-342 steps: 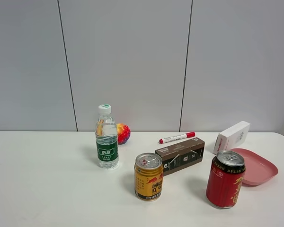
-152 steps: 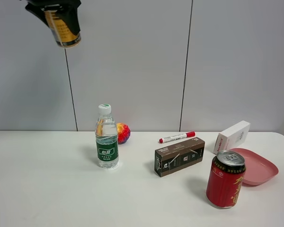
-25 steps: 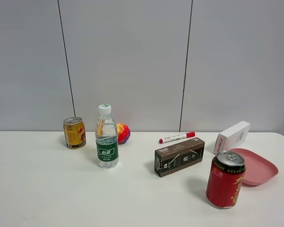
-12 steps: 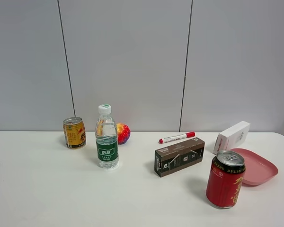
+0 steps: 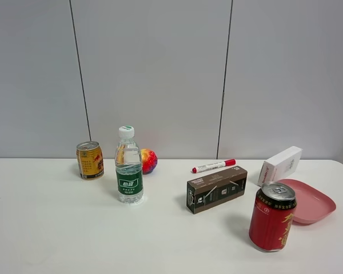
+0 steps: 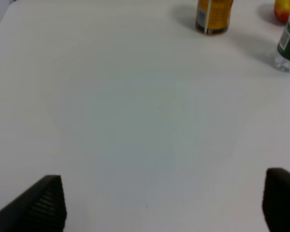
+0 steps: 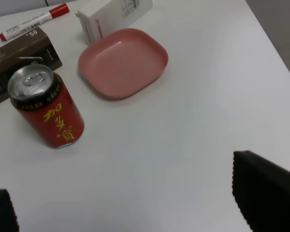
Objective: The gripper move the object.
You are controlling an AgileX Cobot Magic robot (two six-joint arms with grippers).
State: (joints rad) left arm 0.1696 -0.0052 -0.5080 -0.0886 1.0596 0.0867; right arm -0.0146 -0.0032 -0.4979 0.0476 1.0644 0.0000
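Note:
The gold-yellow can (image 5: 90, 160) stands upright at the back left of the white table, just left of the water bottle (image 5: 129, 171). It also shows in the left wrist view (image 6: 212, 17), far from my left gripper (image 6: 159, 212), which is open and empty over bare table. My right gripper (image 7: 135, 208) is open and empty, hanging near the red can (image 7: 46, 106). Neither gripper shows in the exterior high view.
A coloured ball (image 5: 148, 160) lies behind the bottle. A red marker (image 5: 213, 166), a brown box (image 5: 216, 189), the taller red can (image 5: 272, 217), a pink plate (image 5: 314, 202) and a white box (image 5: 280, 164) stand at the right.
The gold can stood front centre, was then held high at the upper left, and now stands at the back left. Nothing has moved in the last second.

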